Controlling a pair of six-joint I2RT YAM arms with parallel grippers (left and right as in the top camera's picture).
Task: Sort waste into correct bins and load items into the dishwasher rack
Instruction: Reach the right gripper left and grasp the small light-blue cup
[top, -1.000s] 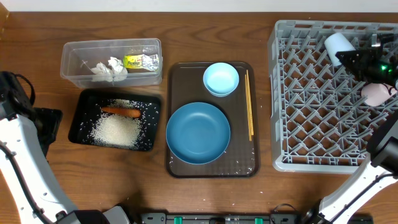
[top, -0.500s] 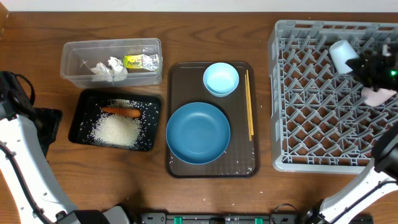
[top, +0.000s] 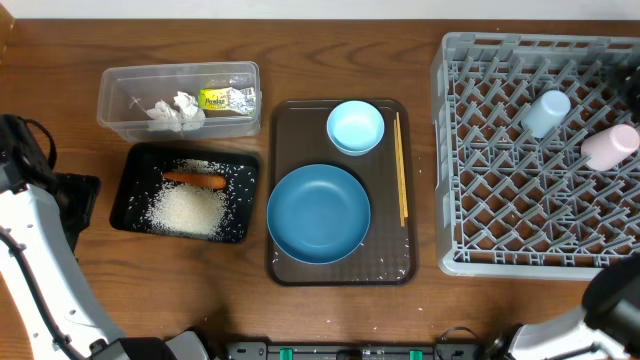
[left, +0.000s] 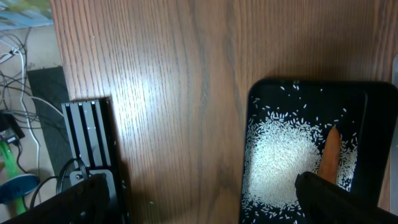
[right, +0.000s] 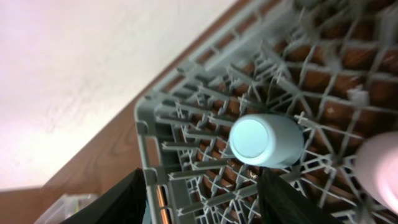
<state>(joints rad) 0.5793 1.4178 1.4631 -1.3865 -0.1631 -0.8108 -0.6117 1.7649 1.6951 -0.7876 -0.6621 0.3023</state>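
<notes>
The table (top: 300, 40) is wood with clear grain and a soft sheen. A clear plastic box (top: 178, 128) holds a crumpled paper tissue (top: 175, 110) and a shiny printed wrapper (top: 226, 99). The black tray (top: 128, 165) looks like glossy plastic. The brown serving tray (top: 290, 130) is matt, the blue dish (top: 318, 214) smooth, and the chopsticks (top: 401, 170) bare wood. The dishwasher rack (top: 500, 200) is dull grey plastic.

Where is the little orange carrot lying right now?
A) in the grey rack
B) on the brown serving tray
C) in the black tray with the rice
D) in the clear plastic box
C: the carrot lies in the black tray, at the edge of the rice grains.
</notes>
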